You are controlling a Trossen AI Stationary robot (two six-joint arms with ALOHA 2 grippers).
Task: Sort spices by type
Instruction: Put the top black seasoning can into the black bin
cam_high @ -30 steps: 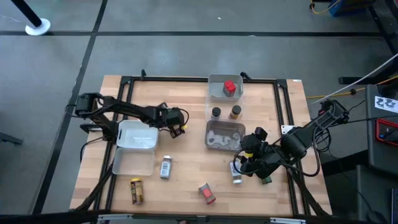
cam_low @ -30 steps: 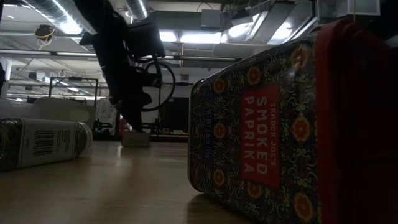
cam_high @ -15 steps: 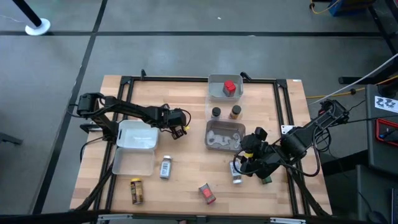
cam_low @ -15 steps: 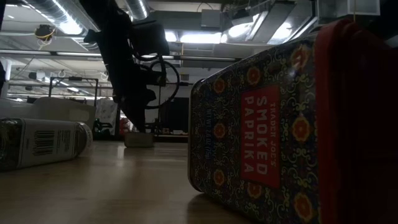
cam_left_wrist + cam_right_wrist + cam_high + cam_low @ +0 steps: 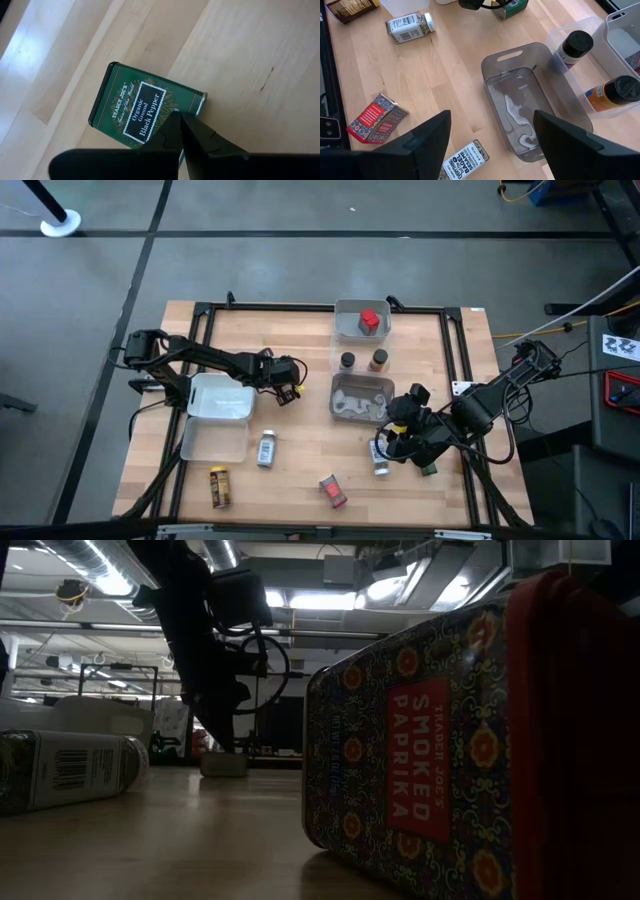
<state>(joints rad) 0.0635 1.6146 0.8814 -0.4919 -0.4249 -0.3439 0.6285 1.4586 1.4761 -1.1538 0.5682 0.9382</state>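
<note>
A green black-pepper tin (image 5: 142, 107) lies flat on the wood, its label up. My left gripper (image 5: 178, 117) is shut, with its tips over the tin's labelled face; in the high view it stands at mid-table (image 5: 290, 383). My right gripper (image 5: 490, 150) is open above a silver-grey labelled jar (image 5: 465, 161) that lies on its side between the spread fingers, touching neither; the high view shows this jar (image 5: 380, 457) at near right. Another silver jar (image 5: 266, 448), a red box (image 5: 333, 491) and a yellow-labelled jar (image 5: 219, 487) lie near the front edge. My left gripper's shut fingertips (image 5: 175, 122) point down at the green tin's label from above. Whether they touch the tin I cannot tell. The tin lies flat on the table.
A grey tray (image 5: 337, 402) sits beside the right gripper. Behind it a clear tray holds a dark jar (image 5: 347, 361) and an orange-brown jar (image 5: 378, 360), and a far tray holds a red box (image 5: 369, 320). Two white containers (image 5: 220, 408) sit at left. A green tin (image 5: 428, 469) lies under the right arm.
My left gripper has moved a little toward the table's right, over the green tin, then held still. The right arm and the other spices have stayed put.
</note>
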